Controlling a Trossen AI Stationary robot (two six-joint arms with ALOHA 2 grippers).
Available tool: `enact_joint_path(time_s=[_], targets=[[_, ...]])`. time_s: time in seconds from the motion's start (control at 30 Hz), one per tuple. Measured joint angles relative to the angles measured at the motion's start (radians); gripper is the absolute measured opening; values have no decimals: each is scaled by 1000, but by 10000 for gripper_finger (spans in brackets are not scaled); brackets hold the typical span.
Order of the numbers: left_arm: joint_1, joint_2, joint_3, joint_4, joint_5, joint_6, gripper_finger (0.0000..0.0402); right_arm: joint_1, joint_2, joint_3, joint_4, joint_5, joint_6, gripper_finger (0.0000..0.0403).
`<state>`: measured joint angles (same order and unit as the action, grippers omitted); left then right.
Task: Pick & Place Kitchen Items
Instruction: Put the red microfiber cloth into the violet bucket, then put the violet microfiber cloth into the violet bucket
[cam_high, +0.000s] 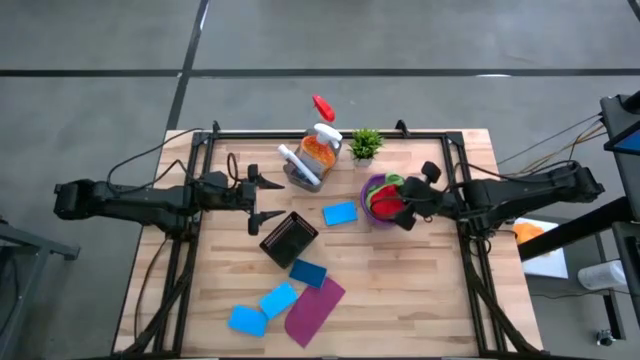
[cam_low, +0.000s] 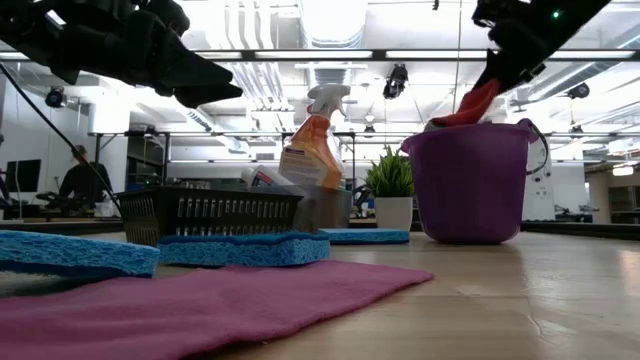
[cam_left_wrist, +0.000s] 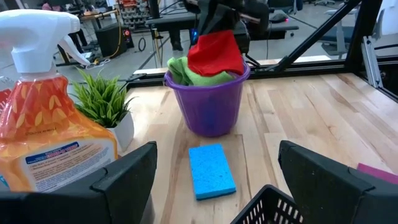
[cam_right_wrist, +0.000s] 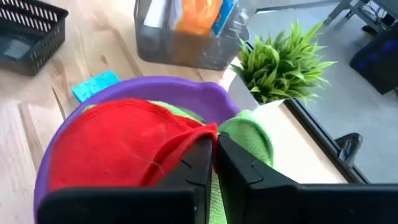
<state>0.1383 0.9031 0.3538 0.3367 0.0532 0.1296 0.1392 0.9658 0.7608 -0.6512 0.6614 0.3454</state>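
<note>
A purple bucket (cam_high: 372, 188) stands at the table's right middle, with a green cloth (cam_left_wrist: 186, 73) inside. My right gripper (cam_high: 408, 208) hovers over it, shut on a red cloth (cam_left_wrist: 214, 53). My left gripper (cam_high: 268, 200) waits open at mid-left, above the black basket (cam_high: 289, 238), touching nothing. One blue sponge (cam_high: 340, 213) lies flat beside the bucket. Other blue sponges (cam_high: 278, 299) and a magenta cloth (cam_high: 313, 308) lie near the front edge. An orange spray bottle (cam_high: 318, 150) stands in a grey bin at the far edge. My right gripper pinches the red cloth at an upper edge (cam_right_wrist: 200, 135) between its two fingers. The fingers slant down from the table's right side. The cloth hangs below them, its lower part inside the bucket on top of the green cloth.
A small potted plant (cam_high: 365, 145) stands by the grey bin (cam_high: 300, 172), just behind the bucket. A red object (cam_high: 323, 106) lies beyond the table's far edge. Bare wood shows at the near right of the table (cam_high: 430, 290).
</note>
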Motion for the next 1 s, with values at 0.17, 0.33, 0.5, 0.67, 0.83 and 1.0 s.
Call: enact_joint_path(time_s=[0.17, 0.33, 0.5, 0.67, 0.83, 1.0], targets=[[0, 0, 0, 0, 0, 1, 336, 0, 3, 12, -50, 0, 49, 106], [1, 0, 0, 1, 0, 26, 336, 0, 11, 7, -57, 9, 51, 219], [1, 0, 0, 8, 0, 28, 336, 1, -11, 40, -60, 59, 29, 297], [1, 0, 0, 8, 0, 27, 336, 2, -42, 61, -59, 95, -16, 319], [1, 0, 0, 10, 0, 18, 336, 23, -71, 50, -2, 98, -29, 320], [-6, 0, 0, 11, 37, -38, 335, 154, -91, -109, 541, 70, -200, 320]])
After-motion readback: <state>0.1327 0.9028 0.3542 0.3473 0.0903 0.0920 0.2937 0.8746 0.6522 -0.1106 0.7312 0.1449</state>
